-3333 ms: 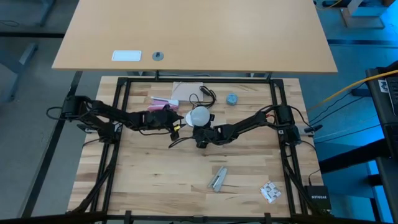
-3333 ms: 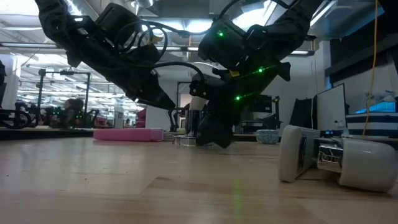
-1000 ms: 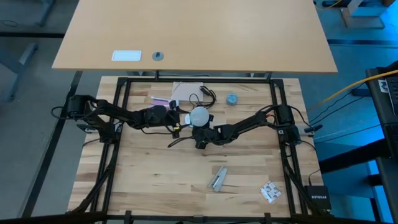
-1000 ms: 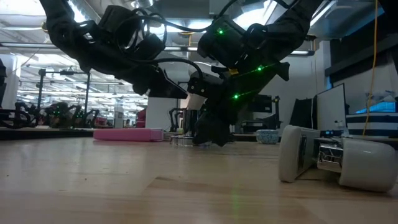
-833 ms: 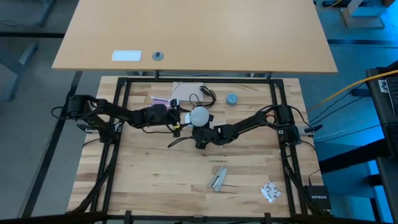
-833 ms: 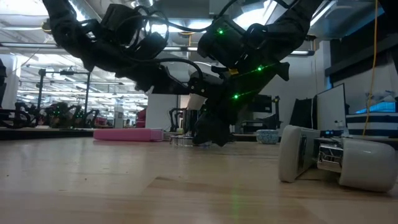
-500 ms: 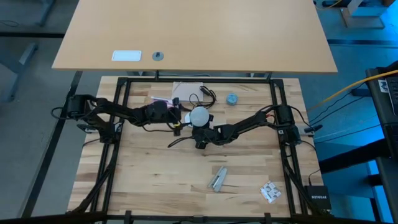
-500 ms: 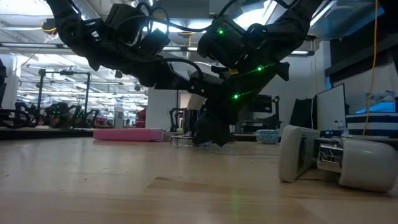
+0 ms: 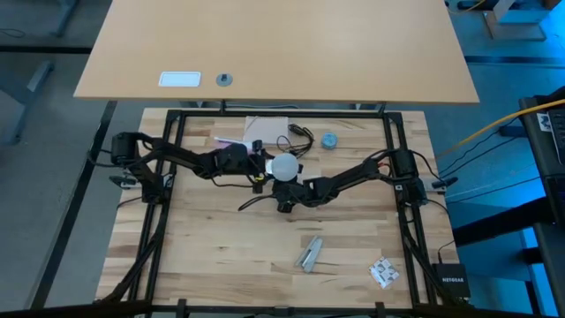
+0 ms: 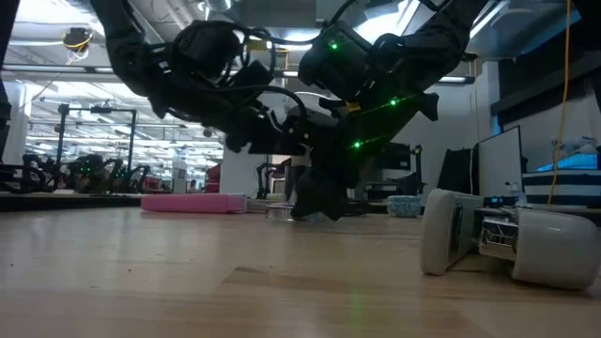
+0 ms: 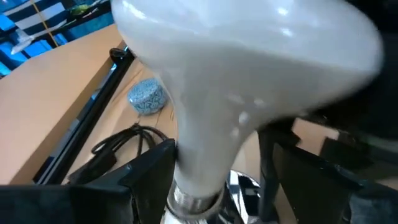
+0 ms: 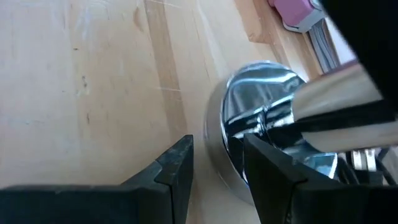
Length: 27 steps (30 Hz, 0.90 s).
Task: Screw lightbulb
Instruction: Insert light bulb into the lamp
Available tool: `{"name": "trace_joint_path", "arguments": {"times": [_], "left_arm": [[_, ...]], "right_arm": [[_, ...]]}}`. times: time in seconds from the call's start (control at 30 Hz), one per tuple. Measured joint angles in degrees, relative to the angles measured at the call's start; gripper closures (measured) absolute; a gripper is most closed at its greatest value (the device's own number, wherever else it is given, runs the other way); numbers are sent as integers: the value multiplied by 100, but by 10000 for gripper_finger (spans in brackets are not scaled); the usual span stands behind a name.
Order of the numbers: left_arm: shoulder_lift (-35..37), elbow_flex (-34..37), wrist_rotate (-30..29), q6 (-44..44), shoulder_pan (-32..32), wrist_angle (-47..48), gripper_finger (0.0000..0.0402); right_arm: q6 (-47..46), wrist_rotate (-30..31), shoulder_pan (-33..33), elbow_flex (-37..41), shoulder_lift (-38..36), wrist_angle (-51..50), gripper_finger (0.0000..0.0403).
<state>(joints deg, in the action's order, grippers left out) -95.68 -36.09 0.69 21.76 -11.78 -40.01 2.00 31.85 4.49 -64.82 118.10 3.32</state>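
The frosted white lightbulb (image 9: 283, 166) stands upright with its metal base (image 11: 193, 202) in the round silvery socket (image 12: 261, 127) at the table's middle. My left gripper (image 9: 267, 168) reaches in from the table's left and is open. Its two fingers stand on either side of the bulb's narrow neck (image 11: 205, 155). My right gripper (image 9: 284, 187) comes from the right, slanting down, and is part open at the socket's edge. In the low view both grippers overlap in front of the socket (image 10: 279, 211). My left gripper has a finger (image 11: 152, 171) right beside the bulb's neck; whether it touches I cannot tell. My right gripper has the socket's side wall (image 12: 214, 146) between its two open fingers, one outside and one over the rim, slanting down from the table's right. The socket rests on the table.
A thin black cord (image 9: 296, 137), a sheet of paper (image 9: 265, 126), a pink object (image 9: 229, 141) and a small blue-grey cap (image 9: 329, 140) lie behind the bulb. A silvery piece (image 9: 309, 253) and a white crumpled thing (image 9: 383, 272) lie toward the near edge.
My left gripper has moved toward the table's right, up to the lightbulb, staying open; its fingers now flank the bulb's neck. The bulb and socket have kept their place.
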Motion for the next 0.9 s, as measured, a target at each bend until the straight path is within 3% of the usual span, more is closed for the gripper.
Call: {"name": "trace_joint_path", "arguments": {"times": [0.4, 0.77, 0.9], "left_arm": [[-61, -176, 13, 12, -31, 46, 145], [-59, -176, -26, -208, -36, 13, 253], [-58, -176, -31, -364, -38, 15, 260]], "right_arm": [[2, -19, 2, 0, 0, 6, 265], [-2, -34, 2, 0, 0, 4, 265], [-7, -40, 2, 0, -2, 2, 265]]}}
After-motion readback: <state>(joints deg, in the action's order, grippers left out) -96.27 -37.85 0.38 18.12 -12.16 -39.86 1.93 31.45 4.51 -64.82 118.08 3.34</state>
